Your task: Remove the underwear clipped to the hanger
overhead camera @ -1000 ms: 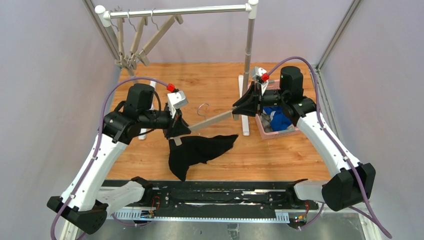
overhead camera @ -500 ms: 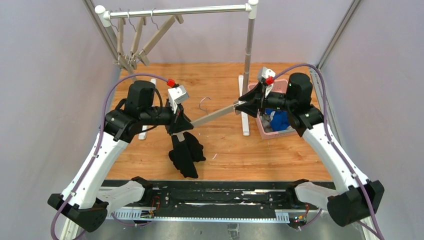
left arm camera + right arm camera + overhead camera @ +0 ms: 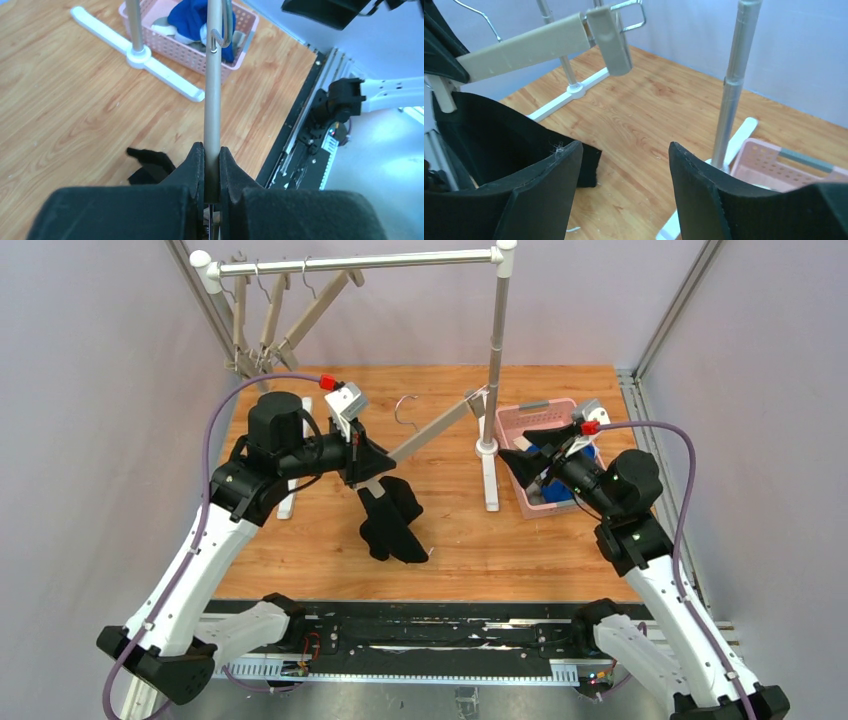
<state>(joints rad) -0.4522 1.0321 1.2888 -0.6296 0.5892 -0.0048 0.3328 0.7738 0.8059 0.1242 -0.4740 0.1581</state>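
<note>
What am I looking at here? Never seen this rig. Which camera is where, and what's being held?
Two robot arms are bolted at the near edge of a wooden table. The wide picture comes from a fixed camera above and behind them; the other two come from a camera on each wrist, so you see that arm's own fingers. The left gripper is clamped on one end of a beige hanger, and black underwear hangs from that end. The hanger's far clip is bare. The right gripper is open and holds nothing. On the table stand a clothes rack with spare hangers and a pink basket with blue cloth in it.
</note>
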